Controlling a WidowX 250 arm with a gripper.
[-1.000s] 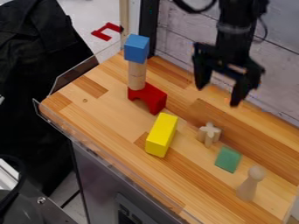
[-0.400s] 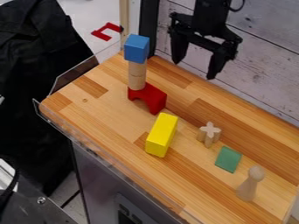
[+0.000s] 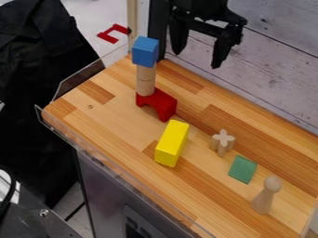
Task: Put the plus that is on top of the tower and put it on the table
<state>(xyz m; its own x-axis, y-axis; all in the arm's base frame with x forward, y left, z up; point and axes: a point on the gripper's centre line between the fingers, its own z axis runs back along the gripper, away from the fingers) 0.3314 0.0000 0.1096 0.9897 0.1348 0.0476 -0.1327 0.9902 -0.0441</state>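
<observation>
Jaws apart, the gripper [image 3: 196, 59] hangs beyond the yellow block [image 3: 171, 145]. On the table [image 3: 112, 118], the tower [image 3: 145, 80] stands behind that block; the plus [image 3: 221, 142], right of it, looks wooden, light, stiff, hardly fragile, best pinched across opposite sides.

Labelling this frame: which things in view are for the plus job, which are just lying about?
Job:
- wooden plus
- tower: blue cube, wooden cylinder, red arch
- table
- gripper

Lying about:
- yellow block
- green block
- wooden peg figure
</observation>
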